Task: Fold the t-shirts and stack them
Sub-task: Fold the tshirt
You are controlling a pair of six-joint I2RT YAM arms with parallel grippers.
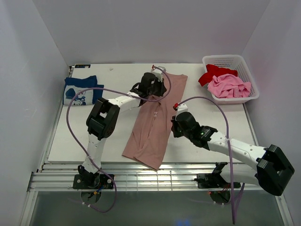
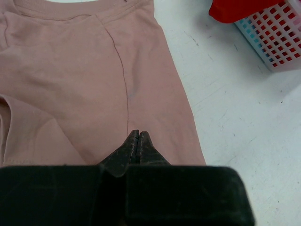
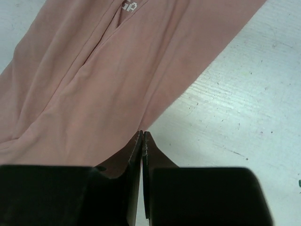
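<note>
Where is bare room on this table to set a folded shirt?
Bare table lies between the pink-tan t-shirt and the white basket. Another patch runs from the navy t-shirt to the near edge, left of the left arm. The middle is crowded: left end effector and right end effector meet that t-shirt.

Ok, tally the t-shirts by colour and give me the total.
dusty pink t-shirt: 1
navy t-shirt: 1
red t-shirt: 1
bright pink t-shirt: 1
Total: 4
</note>
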